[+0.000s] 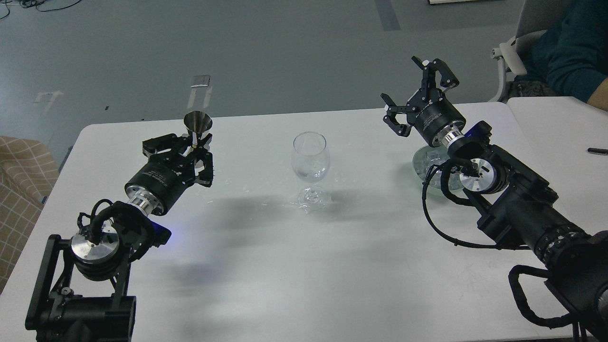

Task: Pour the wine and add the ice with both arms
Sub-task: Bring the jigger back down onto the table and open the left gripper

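A clear wine glass stands upright at the middle of the white table, with small clear ice cubes low in its bowl. My left gripper is shut on a shiny metal jigger, held upright over the table's left part, well left of the glass. My right gripper is open and empty, raised above the table's far right. Below its wrist sits a pale glass bowl of ice, partly hidden by the arm.
A second white table adjoins on the right with a black pen on it. A seated person in a dark top is at the far right. A checked cushion lies at the left edge.
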`<control>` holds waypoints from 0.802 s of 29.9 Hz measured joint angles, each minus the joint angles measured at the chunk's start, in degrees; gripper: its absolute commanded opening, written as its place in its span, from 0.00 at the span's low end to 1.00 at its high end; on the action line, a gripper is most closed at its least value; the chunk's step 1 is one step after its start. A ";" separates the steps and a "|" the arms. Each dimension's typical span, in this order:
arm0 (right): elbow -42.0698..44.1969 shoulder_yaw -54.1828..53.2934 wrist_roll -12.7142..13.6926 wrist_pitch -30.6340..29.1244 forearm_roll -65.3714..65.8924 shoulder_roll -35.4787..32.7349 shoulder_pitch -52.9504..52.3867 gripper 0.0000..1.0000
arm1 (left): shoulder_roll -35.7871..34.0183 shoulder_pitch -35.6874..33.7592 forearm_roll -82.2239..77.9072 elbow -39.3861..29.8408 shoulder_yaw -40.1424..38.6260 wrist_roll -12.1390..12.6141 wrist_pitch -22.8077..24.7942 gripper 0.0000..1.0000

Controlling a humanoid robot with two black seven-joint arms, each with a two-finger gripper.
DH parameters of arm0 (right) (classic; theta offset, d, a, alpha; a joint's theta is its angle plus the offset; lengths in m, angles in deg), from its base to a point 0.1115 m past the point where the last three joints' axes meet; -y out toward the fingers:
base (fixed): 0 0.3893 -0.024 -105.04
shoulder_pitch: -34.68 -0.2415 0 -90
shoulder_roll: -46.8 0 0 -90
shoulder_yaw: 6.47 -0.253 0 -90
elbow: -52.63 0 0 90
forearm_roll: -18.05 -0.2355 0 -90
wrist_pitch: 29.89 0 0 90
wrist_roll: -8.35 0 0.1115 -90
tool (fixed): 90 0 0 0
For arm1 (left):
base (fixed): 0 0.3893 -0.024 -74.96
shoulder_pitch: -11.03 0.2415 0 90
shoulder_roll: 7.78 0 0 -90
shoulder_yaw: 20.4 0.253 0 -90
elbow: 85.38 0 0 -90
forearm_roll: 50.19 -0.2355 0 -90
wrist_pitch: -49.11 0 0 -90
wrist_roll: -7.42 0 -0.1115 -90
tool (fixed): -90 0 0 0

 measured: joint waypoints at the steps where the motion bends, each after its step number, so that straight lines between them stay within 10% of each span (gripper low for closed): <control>1: 0.00 0.00 0.02 0.02 0.00 -0.03 -0.01 1.00 | 0.06 0.03 0.02 1.57 -0.04 -0.14 1.16 0.16; 13: -0.11 -0.01 0.01 0.06 -0.04 0.15 0.10 1.00 | -0.29 -0.51 0.15 15.83 -0.33 -1.00 13.82 0.26; 24: -0.11 0.08 0.04 0.06 -0.08 -0.12 0.34 1.00 | -0.40 -1.03 0.07 19.66 -0.20 -1.72 14.67 0.43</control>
